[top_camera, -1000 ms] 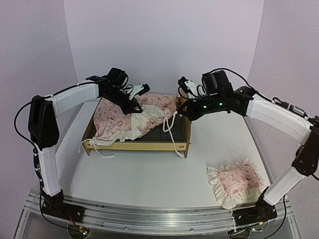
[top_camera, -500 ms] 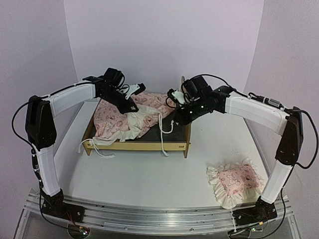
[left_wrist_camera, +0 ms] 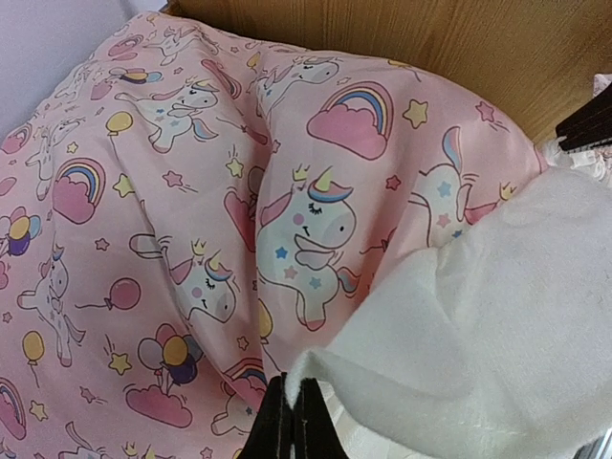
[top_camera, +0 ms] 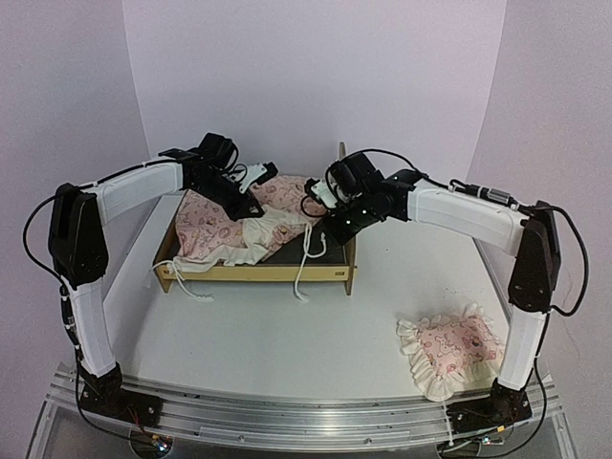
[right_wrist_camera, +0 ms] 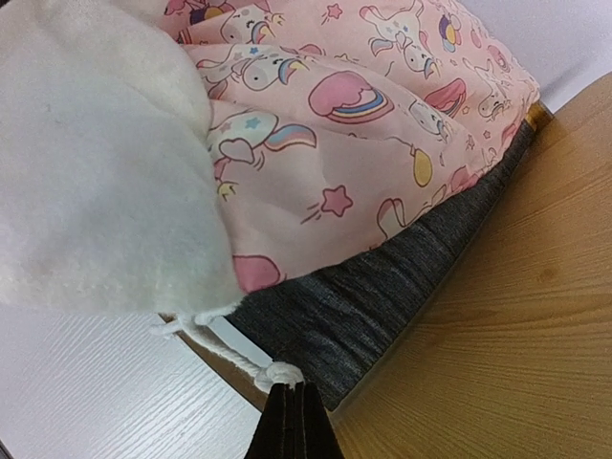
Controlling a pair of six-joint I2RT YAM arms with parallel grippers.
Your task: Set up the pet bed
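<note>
While the pet bed (top_camera: 253,273) sits on the tabletop (top_camera: 287,335), its cushion (top_camera: 212,228) lies bunched inside, not flattened. Left gripper (left_wrist_camera: 292,421) clamps cushion fabric, right gripper (right_wrist_camera: 292,411) clamps its cord (right_wrist_camera: 234,356). Pillow (top_camera: 449,349) well apart from bed, unplaced.

A robotics lab cell: a white table (top_camera: 287,330) is boxed in behind and at both sides by plain pale panels (top_camera: 316,67). Along its near edge, 1 aluminium rail (top_camera: 287,413) carries the left arm (top_camera: 134,186) and right arm (top_camera: 469,212).
</note>
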